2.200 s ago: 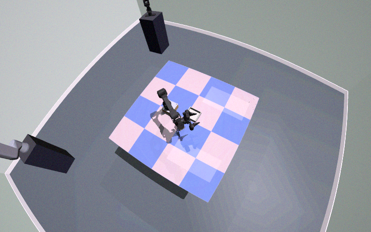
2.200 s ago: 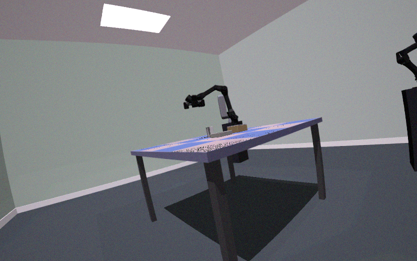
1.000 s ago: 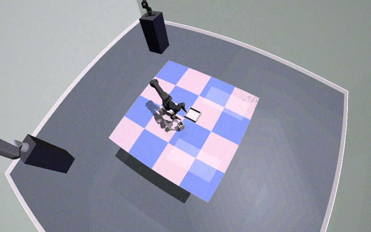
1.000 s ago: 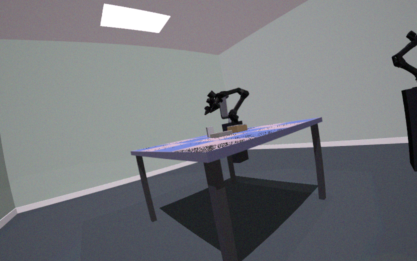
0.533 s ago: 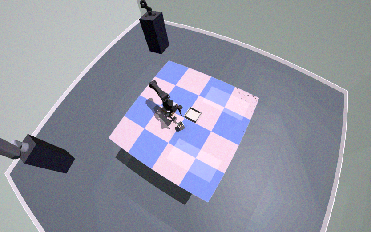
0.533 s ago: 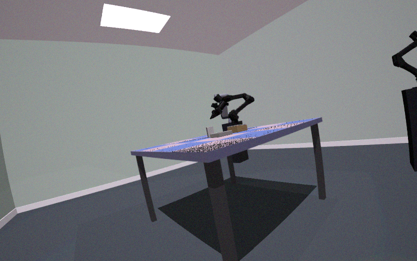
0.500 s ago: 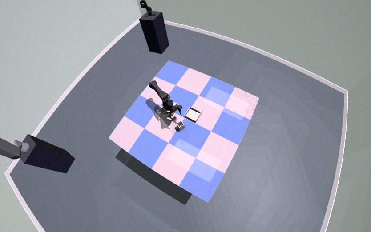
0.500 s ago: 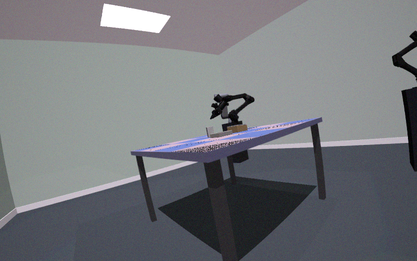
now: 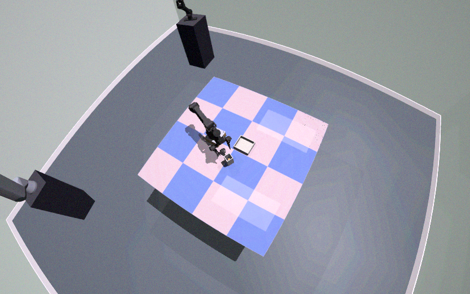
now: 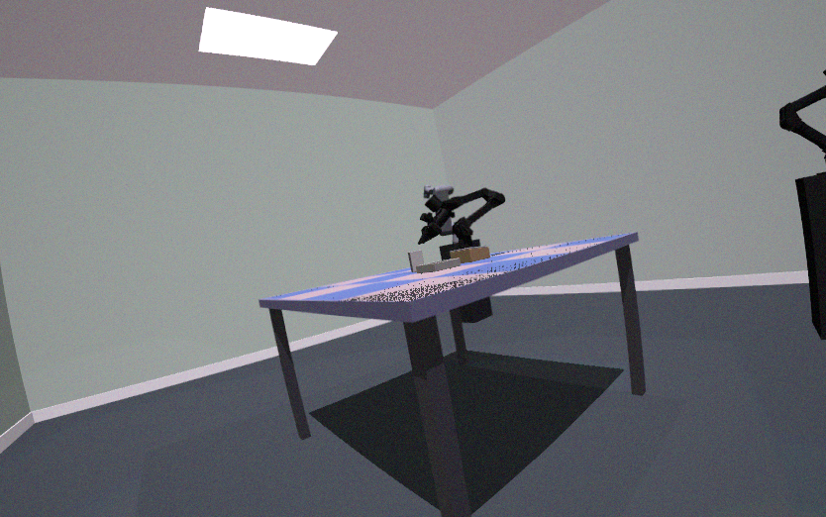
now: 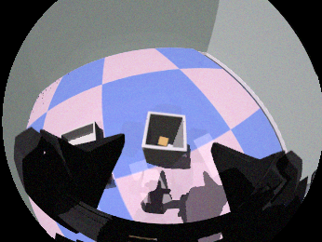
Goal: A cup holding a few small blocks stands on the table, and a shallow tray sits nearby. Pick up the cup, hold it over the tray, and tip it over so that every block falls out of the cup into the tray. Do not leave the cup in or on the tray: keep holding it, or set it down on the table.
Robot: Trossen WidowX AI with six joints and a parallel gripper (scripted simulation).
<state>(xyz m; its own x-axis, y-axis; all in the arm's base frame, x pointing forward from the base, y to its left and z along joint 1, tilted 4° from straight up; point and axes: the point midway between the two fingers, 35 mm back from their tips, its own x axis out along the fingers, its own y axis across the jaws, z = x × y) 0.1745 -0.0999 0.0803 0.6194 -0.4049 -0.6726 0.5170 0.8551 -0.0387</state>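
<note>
The cup (image 9: 229, 161) (image 10: 415, 261) (image 11: 164, 156) is seen upright on the worktop (image 9: 239, 173) (image 10: 360, 291) (image 11: 135, 100), just beside the tray (image 9: 243, 145) (image 10: 437, 265) (image 11: 86, 138) and not touching it. The jaws (image 9: 224, 151) are spread wide with nothing between them, and the cup's square mouth is framed between the tips in the wrist view. An orange block (image 11: 163, 141) can be made out inside; whether others are hidden below cannot be told.

The cup is judged to be light and stiff-walled, with flat sides that should be gripped easily but might slip if only the rim were caught. It is best taken by two opposite walls, below the rim, with the jaws squared to them; if one wall is struck on the way in, the cup could be toppled and the blocks spilled. Lifting and tipping are yet to be done.

The worktop is covered in blue and pink squares, with pale patches of light on it. A tan box (image 10: 470, 254) is placed near the arm. The room is closed in by plain greenish walls (image 10: 182, 182), and lit by a bright ceiling panel (image 10: 266, 36).
</note>
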